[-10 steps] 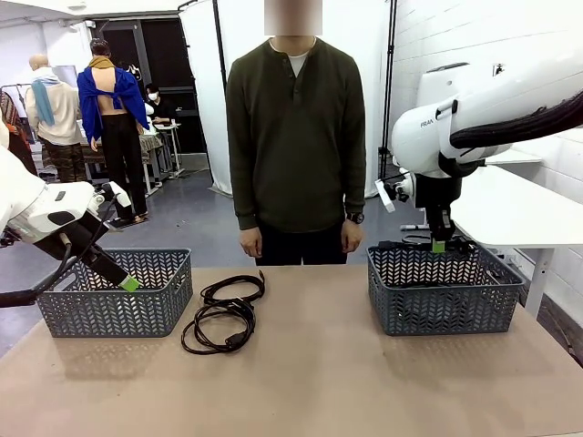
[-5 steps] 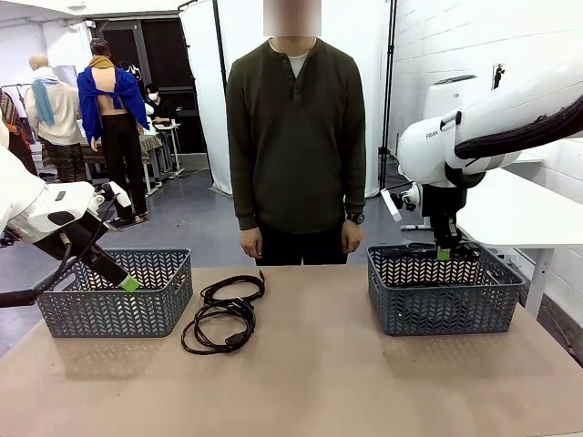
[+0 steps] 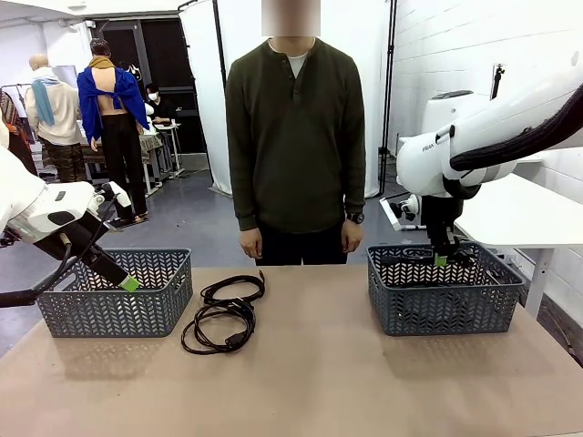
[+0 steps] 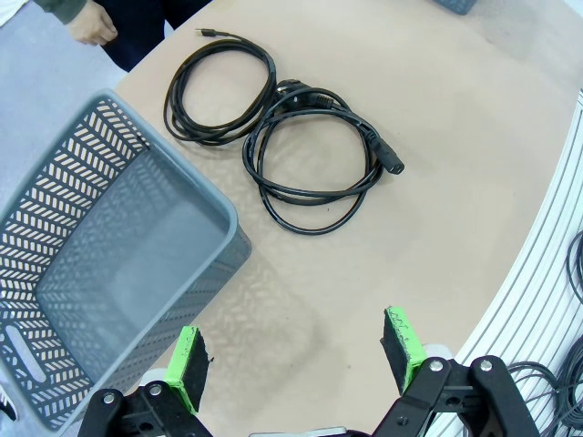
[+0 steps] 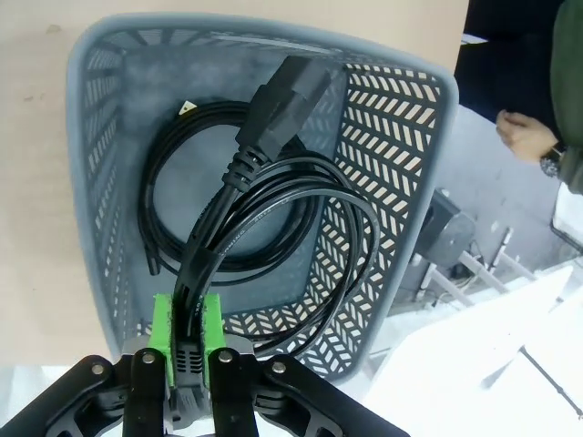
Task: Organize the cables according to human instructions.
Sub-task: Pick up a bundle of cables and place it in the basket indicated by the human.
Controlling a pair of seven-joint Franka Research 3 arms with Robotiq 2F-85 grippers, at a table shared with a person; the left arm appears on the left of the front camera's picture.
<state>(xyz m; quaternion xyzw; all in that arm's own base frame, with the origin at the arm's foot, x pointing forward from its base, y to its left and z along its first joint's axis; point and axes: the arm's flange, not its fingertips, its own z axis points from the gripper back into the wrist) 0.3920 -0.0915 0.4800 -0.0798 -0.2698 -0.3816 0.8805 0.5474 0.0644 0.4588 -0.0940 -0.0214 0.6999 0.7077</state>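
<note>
- Tan tabletop (image 3: 319, 382) is bearing everything; the human (image 3: 296, 137) is standing at its far edge, arms hanging.
- Right gripper (image 5: 187, 319) is pinching one power cord (image 5: 273, 114) over the right basket (image 3: 437, 305), a second coil (image 5: 148, 191) lying inside.
- Left gripper (image 4: 296, 346) is hanging spread wide beside the left basket (image 3: 114, 309); two coiled cables (image 3: 228, 309) are lying on the table between the baskets.
- Risk: hanging loops may be snagging the rim on release and spilling out.

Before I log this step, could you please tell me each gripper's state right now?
Left gripper: open, empty.
Right gripper: closed on a cable.
</note>
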